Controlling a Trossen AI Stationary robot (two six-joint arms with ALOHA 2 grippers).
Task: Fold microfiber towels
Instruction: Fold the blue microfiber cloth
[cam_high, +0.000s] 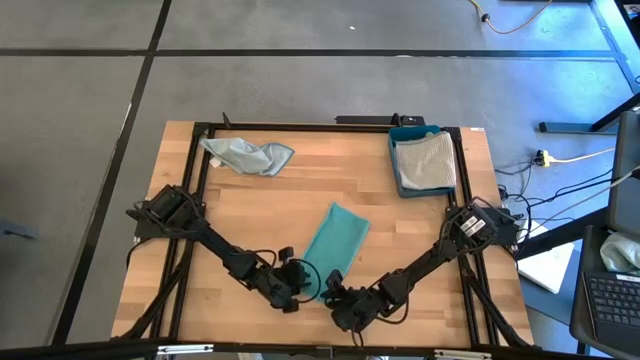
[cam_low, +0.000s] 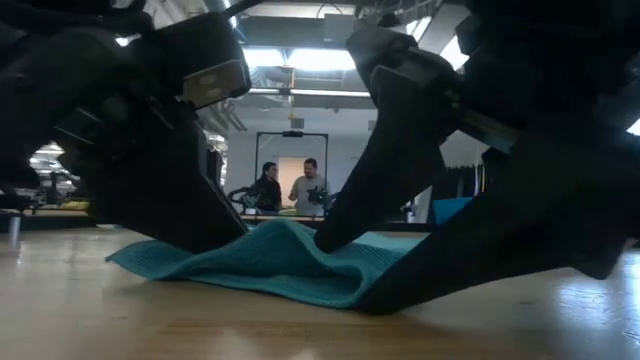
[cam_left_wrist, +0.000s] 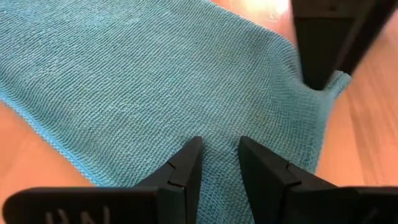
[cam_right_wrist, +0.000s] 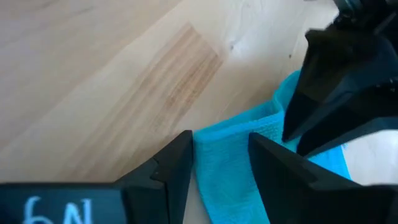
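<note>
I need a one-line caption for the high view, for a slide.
Both arms meet at the near end of the teal towel; a crumpled pale towel and a tray with a folded grey towel wait behind.

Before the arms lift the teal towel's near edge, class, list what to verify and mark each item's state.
1. Left pincer on the teal towel: ok, fingers astride the cloth.
2. Right pincer on the same edge: ok.
3. Cloth actually pinched: cannot tell.
4. Towel lies flat: not ok, a ridge rises between the pincers.
5. Bare table beyond the towel for the fold: ok.
6. Crumpled grey towel well away: ok.
</note>
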